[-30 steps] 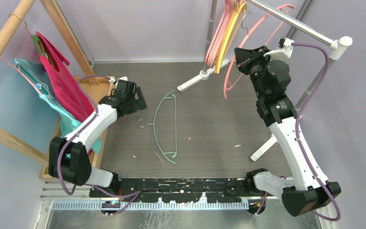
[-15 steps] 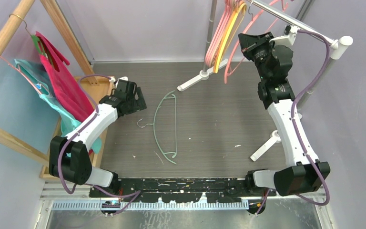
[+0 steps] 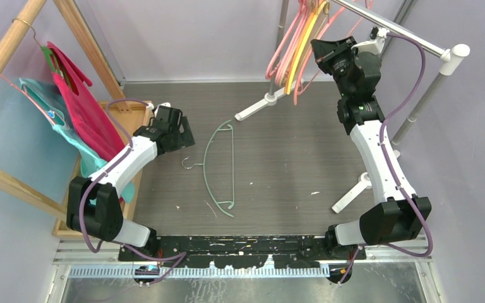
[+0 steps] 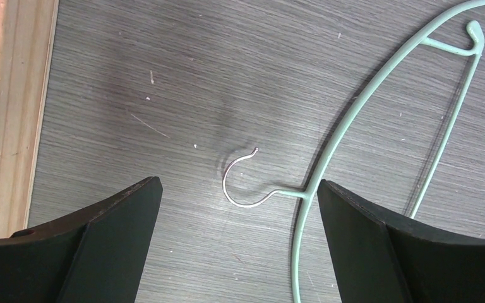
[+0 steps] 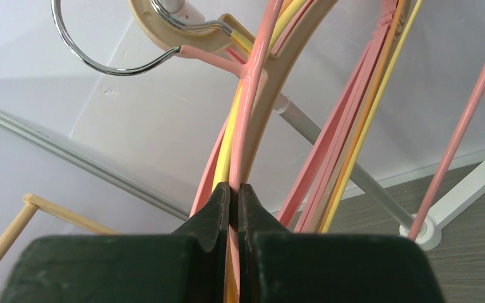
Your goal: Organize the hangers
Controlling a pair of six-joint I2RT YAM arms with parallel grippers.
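The right end effector [image 5: 234, 189] is pinched almost shut on the thin arm of a pink hanger [image 5: 248, 120], which hangs with the other hangers [image 3: 297, 60] on the metal rail [image 3: 395, 28]. The left end effector [image 4: 238, 184] gapes wide and empty over the hook of the pale green hanger [image 4: 303, 190], which lies flat on the bench [image 3: 278, 158]. They look light, springy and slick, so gripping at the neck beside the hook should twist least.

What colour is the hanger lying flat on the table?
The hanger is pale green; the left wrist view shows it best.
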